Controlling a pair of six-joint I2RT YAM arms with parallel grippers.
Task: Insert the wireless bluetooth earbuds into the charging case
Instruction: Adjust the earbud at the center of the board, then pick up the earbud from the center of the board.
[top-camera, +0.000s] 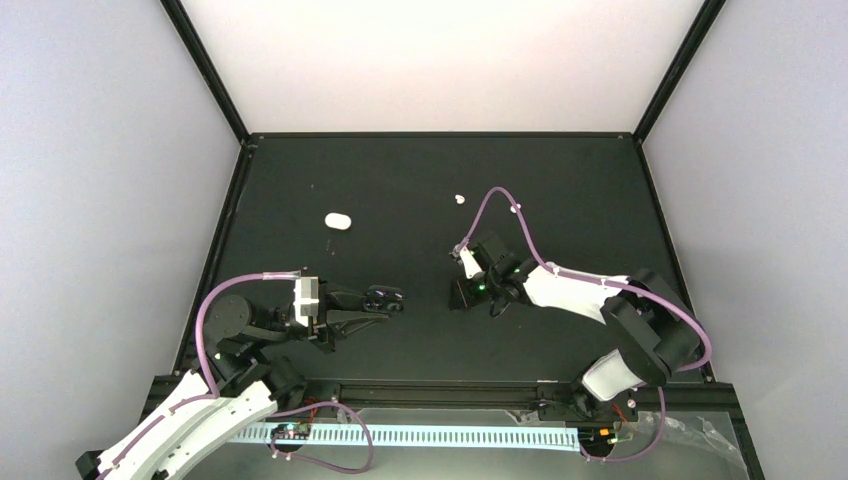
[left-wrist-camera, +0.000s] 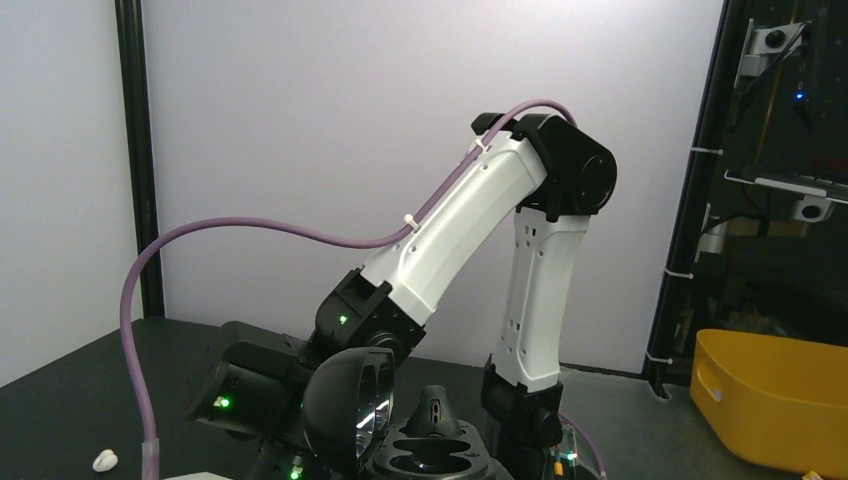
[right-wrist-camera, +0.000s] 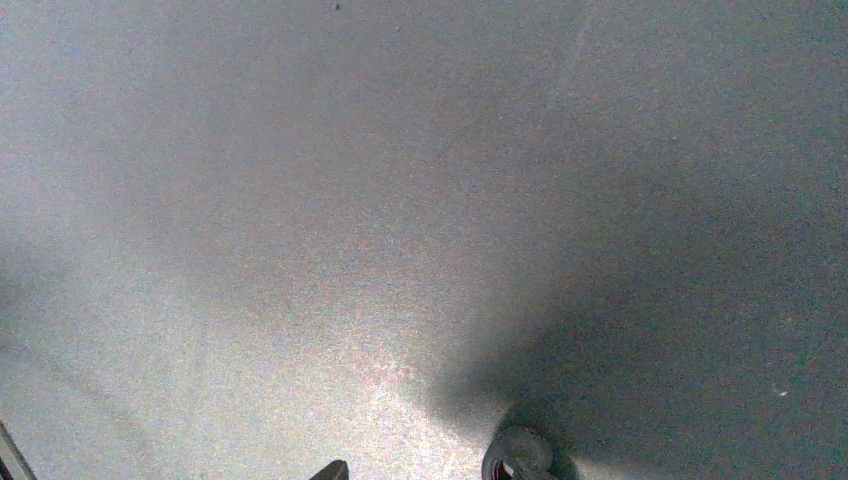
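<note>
My left gripper is shut on the open black charging case and holds it low over the mat. In the left wrist view the domed lid stands open on the left. The base shows two empty slots, and a small black bud-like piece stands upright at its far rim. A white earbud lies at mid-table, also in the left wrist view. My right gripper points down at the mat with its jaws apart. A black earbud lies by its right side; one fingertip shows.
A larger white oval piece lies on the black mat beyond the case and a little to its left. The black frame rails and grey walls bound the mat. A yellow bin sits beyond the right edge.
</note>
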